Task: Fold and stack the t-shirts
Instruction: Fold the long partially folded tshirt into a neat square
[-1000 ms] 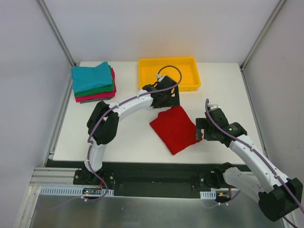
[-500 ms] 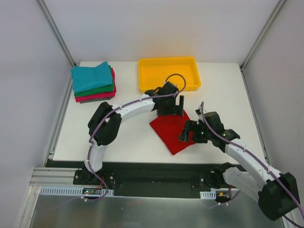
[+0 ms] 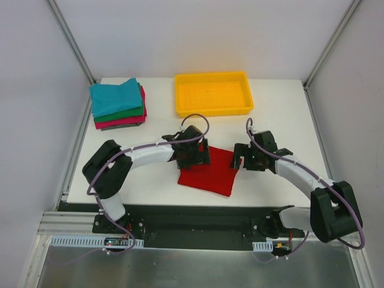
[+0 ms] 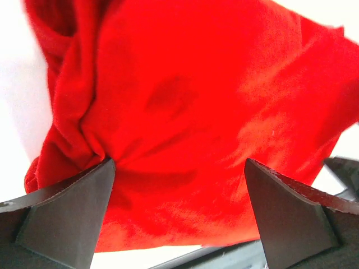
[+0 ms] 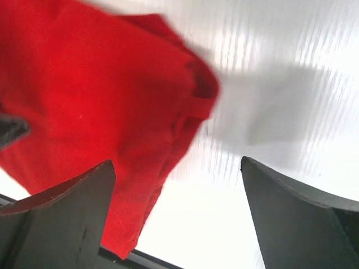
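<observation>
Seen from above, the left pincer [image 3: 197, 159] covered the upper left edge of the folded bright red cloth t-shirt [image 3: 207, 175]. Whether its fingertips touched the cloth could not be told. The same held for the right pincer [image 3: 240, 159] at the shirt's upper right corner.

In the stack, the folded green cloth t-shirt [image 3: 123, 112] and the folded pink-red cloth t-shirt [image 3: 123, 122] showed only their edges beneath the folded teal cloth t-shirt [image 3: 115, 96]. A thin dark layer [image 3: 105, 128] under them was too small to identify.

The left wrist view cut the red shirt off at the top and right. The right wrist view was smeared and cut it off at the top and left.
</observation>
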{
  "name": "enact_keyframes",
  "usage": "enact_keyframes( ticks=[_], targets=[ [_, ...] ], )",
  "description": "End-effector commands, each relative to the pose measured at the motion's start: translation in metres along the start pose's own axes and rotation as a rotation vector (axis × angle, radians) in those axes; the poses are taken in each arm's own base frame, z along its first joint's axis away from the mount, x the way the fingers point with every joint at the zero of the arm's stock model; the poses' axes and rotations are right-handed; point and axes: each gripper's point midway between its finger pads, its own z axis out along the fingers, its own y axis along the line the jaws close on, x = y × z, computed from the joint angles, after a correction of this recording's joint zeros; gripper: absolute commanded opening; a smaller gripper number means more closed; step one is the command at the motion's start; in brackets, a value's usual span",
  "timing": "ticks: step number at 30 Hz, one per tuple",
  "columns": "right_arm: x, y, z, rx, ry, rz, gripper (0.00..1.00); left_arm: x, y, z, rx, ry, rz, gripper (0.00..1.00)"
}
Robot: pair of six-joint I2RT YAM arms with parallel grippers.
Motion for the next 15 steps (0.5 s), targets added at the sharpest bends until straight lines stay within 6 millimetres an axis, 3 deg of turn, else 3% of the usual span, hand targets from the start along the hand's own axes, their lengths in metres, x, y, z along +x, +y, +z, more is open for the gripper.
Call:
enact_keyframes(
  ticks=[1,4,7,12,15],
  targets=[
    [-0.054,0.012,-0.002,-0.025,-0.118,-0.098,0.96,0.033,0.016,-0.034,0.002,0.014,-0.103,0.99],
    [-0.063,0.024,-0.012,-0.071,-0.148,-0.111,0.96,0.030,0.011,-0.060,0.056,-0.039,-0.077,0.99],
    [-0.062,0.025,-0.031,-0.067,-0.196,-0.107,0.96,0.020,0.025,-0.075,0.025,-0.125,-0.067,0.99],
    [-0.037,0.011,-0.059,-0.023,-0.253,-0.078,0.96,0.012,0.067,-0.084,-0.161,-0.194,-0.062,0.99],
    [-0.016,0.004,-0.067,-0.026,-0.277,-0.063,0.96,0.014,0.086,-0.076,-0.220,-0.163,-0.092,0.99]
  ],
)
